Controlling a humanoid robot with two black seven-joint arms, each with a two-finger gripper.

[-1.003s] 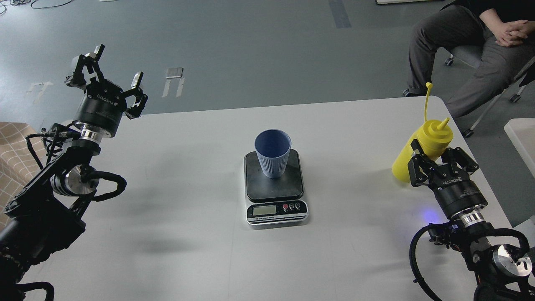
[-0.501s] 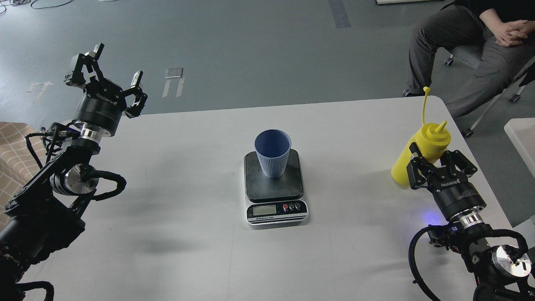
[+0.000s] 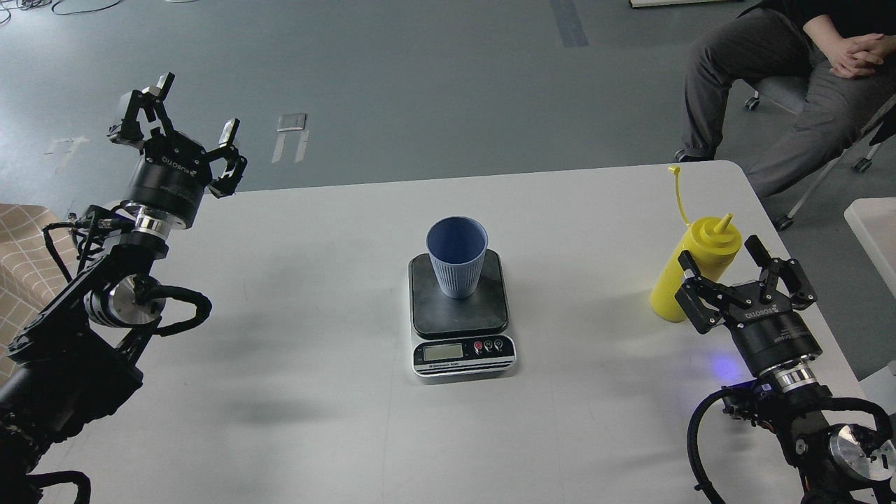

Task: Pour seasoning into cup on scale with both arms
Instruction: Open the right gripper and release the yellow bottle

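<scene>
The light blue cup (image 3: 456,256) stands upright on the dark plate of the scale (image 3: 428,311) at the table's middle. The yellow seasoning bottle (image 3: 677,280) stands on the table at the right, leaning slightly right, its tip cover sticking up on its tether. My right gripper (image 3: 717,250) is open and holds nothing. Its left finger crosses in front of the bottle's body; I cannot tell whether it touches. My left gripper (image 3: 197,108) is open and empty, raised over the table's far left corner, well away from the cup.
The white table (image 3: 301,364) ends close to the right of my right arm. A seated person (image 3: 763,77) on a wheeled chair is beyond the far right corner. A chequered cloth (image 3: 21,252) lies off the left edge.
My right gripper has opened, let go of the bottle and drawn back slightly. The bottle went from tilted in the grip to standing a little further left. The left arm has not moved.
</scene>
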